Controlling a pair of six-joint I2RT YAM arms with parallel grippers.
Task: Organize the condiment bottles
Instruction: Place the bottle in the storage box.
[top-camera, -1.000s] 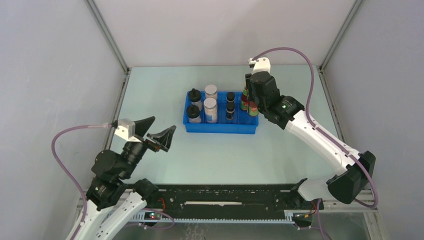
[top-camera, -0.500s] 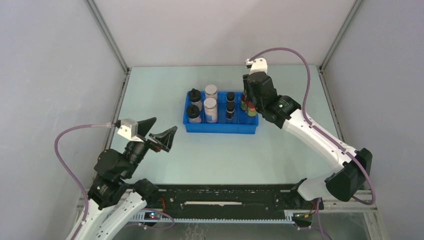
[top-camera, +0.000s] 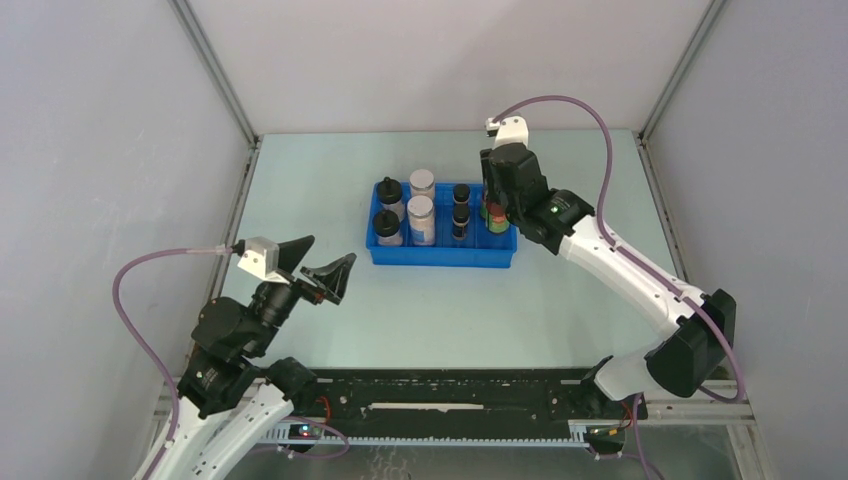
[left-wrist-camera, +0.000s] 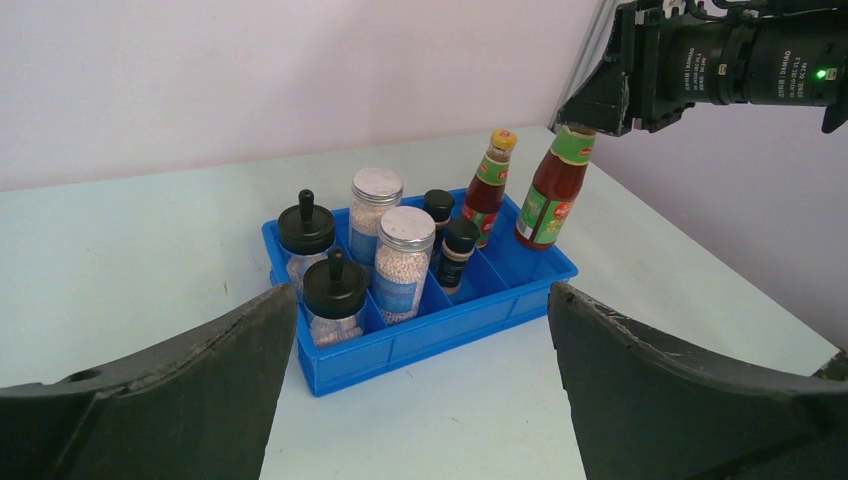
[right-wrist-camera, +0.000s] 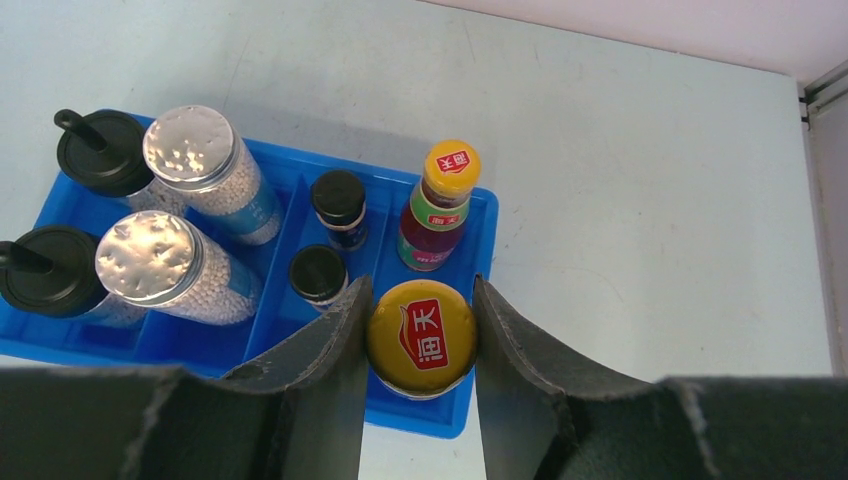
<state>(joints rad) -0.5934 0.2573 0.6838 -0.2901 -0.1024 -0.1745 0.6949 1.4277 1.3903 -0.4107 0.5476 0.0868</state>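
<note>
Red bottle (left-wrist-camera: 553, 190), right pincer (right-wrist-camera: 420, 292) gripping, base visible

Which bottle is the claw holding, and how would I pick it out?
Find the blue tray on the pale table. At its right end are two slim red sauce bottles. Yours is the bottle whose yellow cap the black claw pinches; the other bottle stands free.

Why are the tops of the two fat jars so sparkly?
Right wrist view: light bounces off the crinkly silver lids of the two clear bottles, leaving white glare spots. Left wrist view: seen from the side, they look duller grey. Top external view: too small to show sparkle.
</note>
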